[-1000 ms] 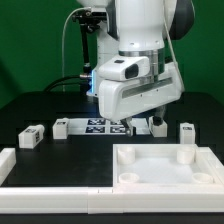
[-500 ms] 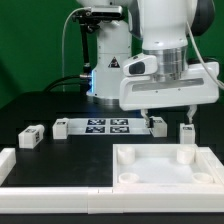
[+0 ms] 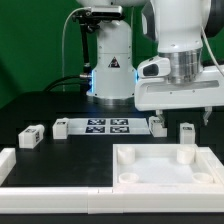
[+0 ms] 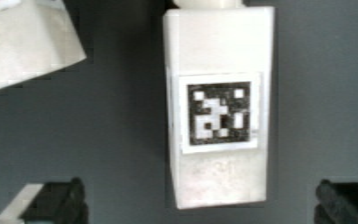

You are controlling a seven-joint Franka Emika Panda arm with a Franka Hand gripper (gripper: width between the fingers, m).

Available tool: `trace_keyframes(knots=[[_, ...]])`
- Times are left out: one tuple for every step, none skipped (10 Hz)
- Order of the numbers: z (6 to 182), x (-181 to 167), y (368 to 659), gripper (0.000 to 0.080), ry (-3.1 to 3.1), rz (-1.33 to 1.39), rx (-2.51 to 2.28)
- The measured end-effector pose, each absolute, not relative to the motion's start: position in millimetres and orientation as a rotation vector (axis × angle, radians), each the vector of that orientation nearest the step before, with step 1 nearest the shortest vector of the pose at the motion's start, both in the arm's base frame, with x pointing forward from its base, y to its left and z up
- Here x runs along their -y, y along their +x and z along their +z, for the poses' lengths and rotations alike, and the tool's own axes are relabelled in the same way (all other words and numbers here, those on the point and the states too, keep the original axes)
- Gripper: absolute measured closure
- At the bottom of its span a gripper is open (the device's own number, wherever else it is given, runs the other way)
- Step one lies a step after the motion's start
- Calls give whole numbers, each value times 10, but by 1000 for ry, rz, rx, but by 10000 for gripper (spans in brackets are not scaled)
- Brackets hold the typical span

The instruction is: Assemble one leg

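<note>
Wrist view is showing the gripper (image 4: 199,202) hanging with fingers (image 4: 51,203) spread wide, empty, over a tagged leg (image 4: 220,110) lying on the table (image 4: 123,130).

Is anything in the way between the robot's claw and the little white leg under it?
Nothing visible. The open gripper hangs above the leg, with only air between them. The wrist view shows nothing lying over it.
</note>
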State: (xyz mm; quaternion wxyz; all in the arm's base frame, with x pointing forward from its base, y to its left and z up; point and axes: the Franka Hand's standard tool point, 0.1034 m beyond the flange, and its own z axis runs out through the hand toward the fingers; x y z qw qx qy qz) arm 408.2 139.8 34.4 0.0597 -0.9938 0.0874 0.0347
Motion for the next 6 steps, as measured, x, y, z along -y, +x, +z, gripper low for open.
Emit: trace_keyframes(knots=[[351,-1401,4101,151,-3008,102,-265],[337,-1385,4044,151,-3011,193,-237],[355,-1355,4008,151,-2990,413,-195],[357,-1385,4061,151,-2966,525,-185],[348,-1427,4020,151,-2947,623,-173],[364,-1446,3942,151,-2908,792,-161]])
